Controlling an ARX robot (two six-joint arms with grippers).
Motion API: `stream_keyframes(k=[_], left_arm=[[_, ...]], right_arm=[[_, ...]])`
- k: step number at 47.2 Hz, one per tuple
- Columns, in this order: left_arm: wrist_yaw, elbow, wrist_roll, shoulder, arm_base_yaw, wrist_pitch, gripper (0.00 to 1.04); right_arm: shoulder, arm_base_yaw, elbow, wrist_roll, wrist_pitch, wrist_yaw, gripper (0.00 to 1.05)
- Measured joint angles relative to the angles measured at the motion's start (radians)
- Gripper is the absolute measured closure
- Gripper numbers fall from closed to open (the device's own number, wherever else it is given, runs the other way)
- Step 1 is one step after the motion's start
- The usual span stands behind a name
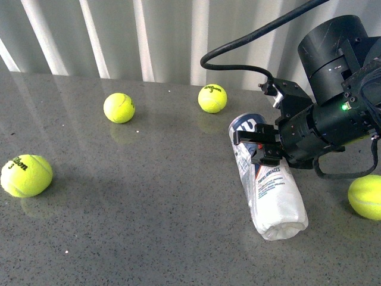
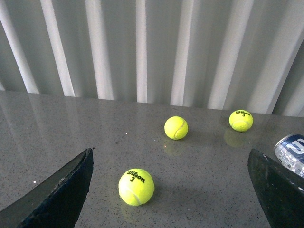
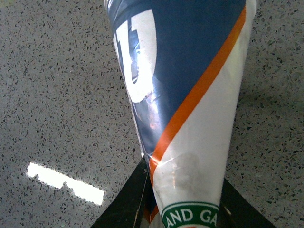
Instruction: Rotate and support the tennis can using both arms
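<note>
Farthest left of the can you have the far-left ball [image 1: 25,175], on the grey speckled surface [image 1: 149,226] and well apart from the can. The second ball [image 1: 119,108] is also left of the can but further back, nearer the slatted wall [image 1: 166,36]. The third ball [image 1: 212,98] sits just behind the can's navy end, near it but not touching.

Your left gripper [image 2: 170,152] shows only in the left wrist view. Its fingers [image 2: 57,194] are spread wide apart and point across the surface. Those three balls lie ahead of it, and the can's metal-rimmed end is at the edge of that view.

The can [image 1: 271,193] lies on its side on the surface, a bit angled. Its navy W end is at the back and its white, crumpled-looking end is toward the camera.

Your right gripper [image 1: 257,147] comes in from the can's right side and pinches the can across its body, close to the navy end. In the right wrist view a finger presses on each side of the label, with the orange stripe and white W beyond them.

The right arm [image 1: 333,113] hangs right of the can with its green light [image 1: 343,108] lit. A black cable [image 1: 238,56] loops up behind the can.

The last ball [image 1: 366,196] rests right of the can near its white end, apart from it and partly cut off by the frame edge.
</note>
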Motion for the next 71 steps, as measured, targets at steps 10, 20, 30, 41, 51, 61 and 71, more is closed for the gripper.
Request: stream_keyframes(k=[10, 20, 30, 41, 51, 61, 71], left_arm=[[0.0, 0.0, 0.0, 0.0, 0.0, 0.0, 0.07], [0.0, 0.0, 0.0, 0.0, 0.0, 0.0, 0.07], [0.0, 0.0, 0.0, 0.0, 0.0, 0.0, 0.07], [0.0, 0.0, 0.0, 0.0, 0.0, 0.0, 0.07], [0.0, 0.0, 0.0, 0.0, 0.0, 0.0, 0.07], [0.0, 0.0, 0.0, 0.0, 0.0, 0.0, 0.07], [0.0, 0.0, 0.0, 0.0, 0.0, 0.0, 0.07]], right_arm=[[-0.034, 0.001, -0.009, -0.004, -0.011, 0.007, 0.93], [-0.162, 0.006, -0.013, -0.071, -0.003, 0.028, 0.93], [-0.309, 0.048, -0.082, -0.497, 0.201, 0.078, 0.93], [-0.264, 0.087, -0.212, -1.187, 0.339, 0.051, 0.93], [-0.149, 0.1, -0.237, -1.524, 0.518, 0.01, 0.95], [-0.077, 0.144, -0.237, -1.532, 0.574, -0.001, 0.95], [-0.006, 0.182, -0.238, -1.519, 0.608, 0.002, 0.95]])
